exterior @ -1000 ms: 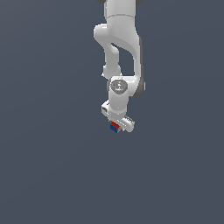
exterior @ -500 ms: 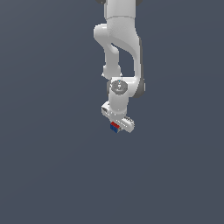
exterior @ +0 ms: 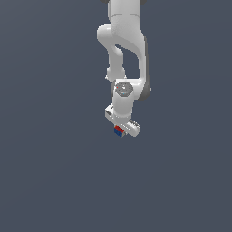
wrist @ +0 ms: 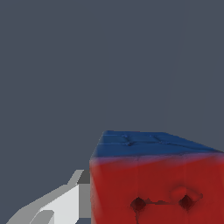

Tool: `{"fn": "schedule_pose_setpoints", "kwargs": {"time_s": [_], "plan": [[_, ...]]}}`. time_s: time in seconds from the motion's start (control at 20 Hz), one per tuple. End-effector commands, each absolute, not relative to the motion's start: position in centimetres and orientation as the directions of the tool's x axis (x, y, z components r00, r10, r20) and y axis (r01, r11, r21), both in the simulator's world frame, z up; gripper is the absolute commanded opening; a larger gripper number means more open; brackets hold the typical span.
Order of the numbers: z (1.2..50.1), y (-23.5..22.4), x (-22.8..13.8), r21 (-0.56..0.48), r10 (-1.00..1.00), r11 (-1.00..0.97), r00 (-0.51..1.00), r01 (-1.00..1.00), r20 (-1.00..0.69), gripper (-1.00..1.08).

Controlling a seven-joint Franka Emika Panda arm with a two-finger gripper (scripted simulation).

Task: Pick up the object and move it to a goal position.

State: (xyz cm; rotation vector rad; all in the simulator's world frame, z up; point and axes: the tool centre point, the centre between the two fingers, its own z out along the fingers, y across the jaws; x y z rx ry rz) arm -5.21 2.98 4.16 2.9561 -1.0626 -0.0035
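Note:
The small puzzle-like cube [exterior: 119, 131] shows red and blue faces just under the white gripper [exterior: 121, 130] at the end of the white arm, near the middle of the exterior view. In the wrist view the cube [wrist: 157, 179] fills the near part of the picture, red face toward the camera, blue face above it, and one white finger [wrist: 57, 205] lies against its side. The other finger is hidden. The gripper is shut on the cube.
A plain dark grey surface [exterior: 54, 172] fills both views. The white arm [exterior: 124, 50] comes down from the top of the exterior view. No goal marker shows.
The gripper with the cube has shifted very slightly between the earlier frames and now; it is otherwise nearly still.

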Motion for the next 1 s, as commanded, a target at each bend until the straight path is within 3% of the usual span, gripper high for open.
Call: {"fn": "schedule_pose_setpoints", "kwargs": {"time_s": [0.0,0.4,0.95], "plan": [[5.1,3.0,-4.8,-0.001,-0.637,-0.771,0.771,-0.637,0.000,-1.00],[10.1,3.4,-3.2,0.000,-0.637,-0.771,0.771,-0.637,0.000,-1.00],[20.7,4.0,0.2,0.001,-0.638,-0.770,0.770,-0.638,0.001,-1.00]]}}
